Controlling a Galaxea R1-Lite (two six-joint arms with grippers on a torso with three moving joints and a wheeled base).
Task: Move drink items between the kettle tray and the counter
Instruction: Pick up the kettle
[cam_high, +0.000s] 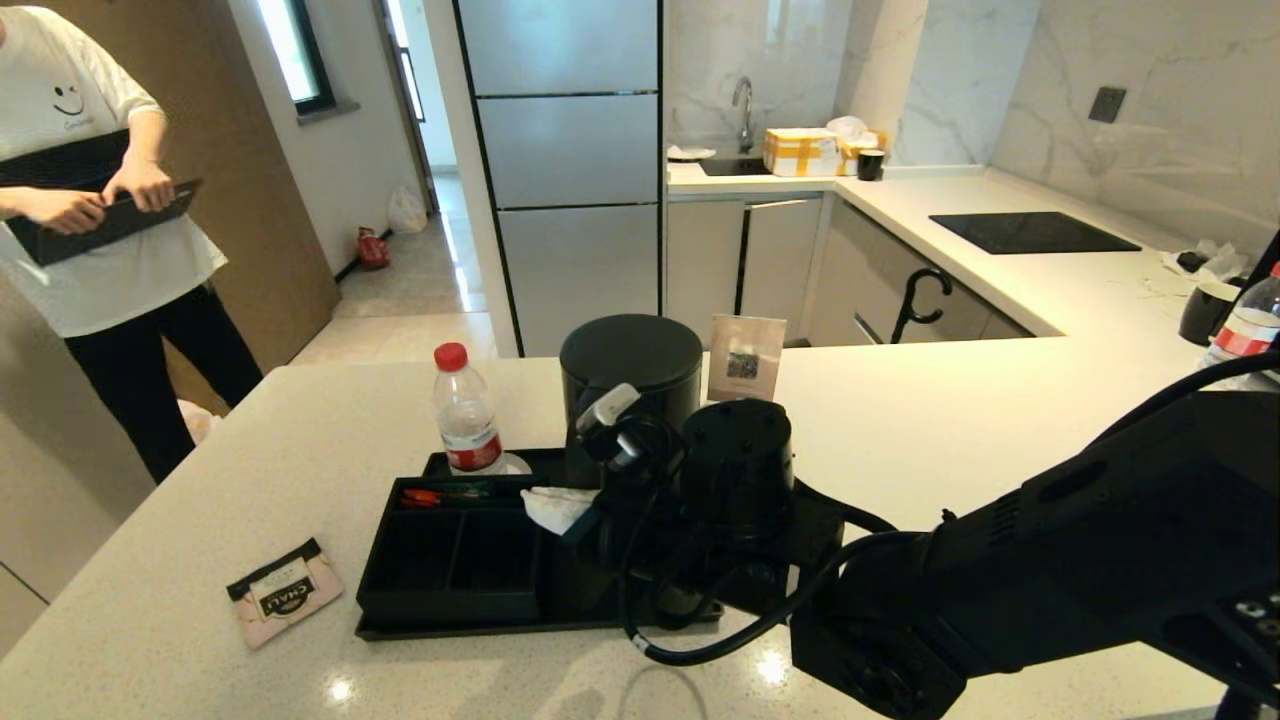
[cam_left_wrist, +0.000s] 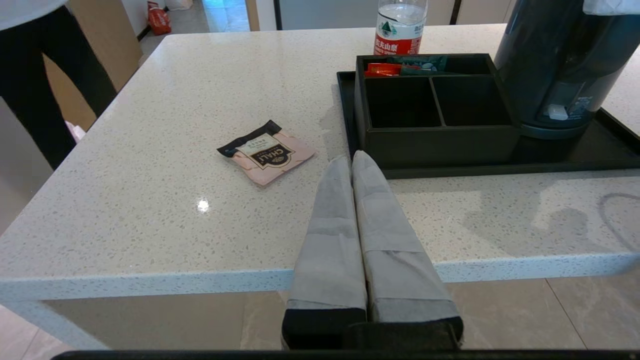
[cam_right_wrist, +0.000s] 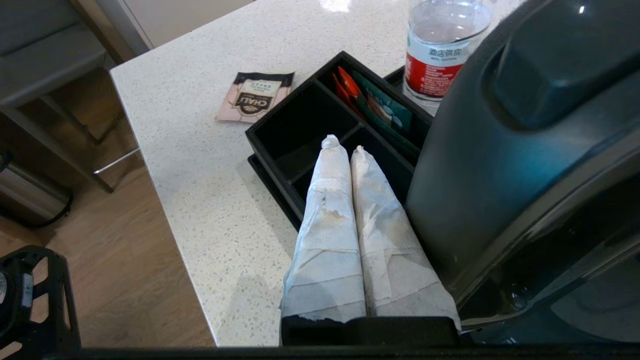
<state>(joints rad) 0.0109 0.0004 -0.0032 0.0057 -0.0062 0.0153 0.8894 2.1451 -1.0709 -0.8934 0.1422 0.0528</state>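
Observation:
The pale-pink tea sachet (cam_high: 285, 590) lies flat on the white speckled counter (cam_high: 200, 470), left of the black kettle tray (cam_high: 400, 628). The matte-black kettle (cam_high: 630, 375) stands upright at the tray's right part. My right gripper (cam_high: 555, 508) is shut with nothing between its white-wrapped fingers; it hangs over the tray's box compartments, close beside the kettle (cam_right_wrist: 500, 150). In the left wrist view my left gripper (cam_left_wrist: 351, 159) is shut and empty, at the counter's near edge, between the sachet (cam_left_wrist: 267, 152) and the tray (cam_left_wrist: 500, 172). The left arm is out of the head view.
A red-capped water bottle (cam_high: 465, 410) stands at the tray's back left corner. Red and teal packets (cam_right_wrist: 372, 102) fill the rear compartment. A QR card (cam_high: 745, 355) stands behind the kettle. A person (cam_high: 90, 200) stands far left; a black mug (cam_high: 1205, 312) sits far right.

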